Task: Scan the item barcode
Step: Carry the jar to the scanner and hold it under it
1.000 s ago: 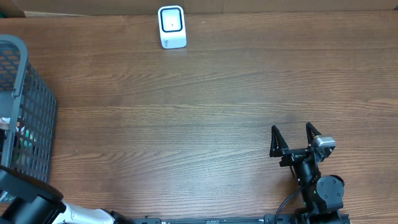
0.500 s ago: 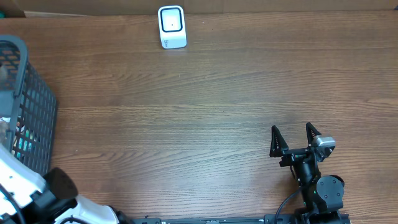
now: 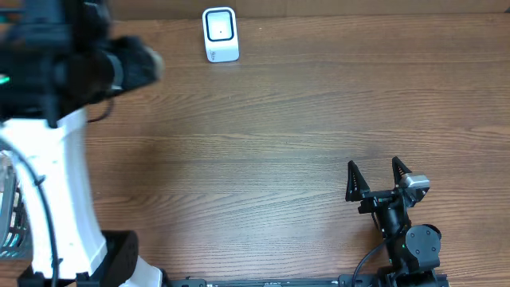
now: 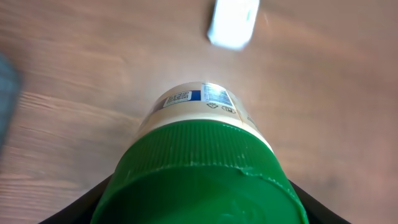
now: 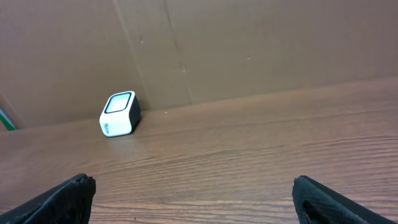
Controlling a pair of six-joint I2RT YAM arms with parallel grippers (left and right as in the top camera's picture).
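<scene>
The left hand [image 4: 199,206] grips a green-lidded jar [image 4: 200,146] at its lid end, over the tabletop [image 3: 279,143]. The jar's label end points toward the white scanner [image 3: 220,34] at the far edge. The right hand [image 3: 374,177] sits wide open, near right.

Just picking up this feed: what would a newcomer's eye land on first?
The green-lidded jar fills the left wrist view, held in the left gripper, printed label facing the camera. Overhead, the big white left arm looms blurred along the left side, and the small white scanner stands at the table's far edge.
</scene>
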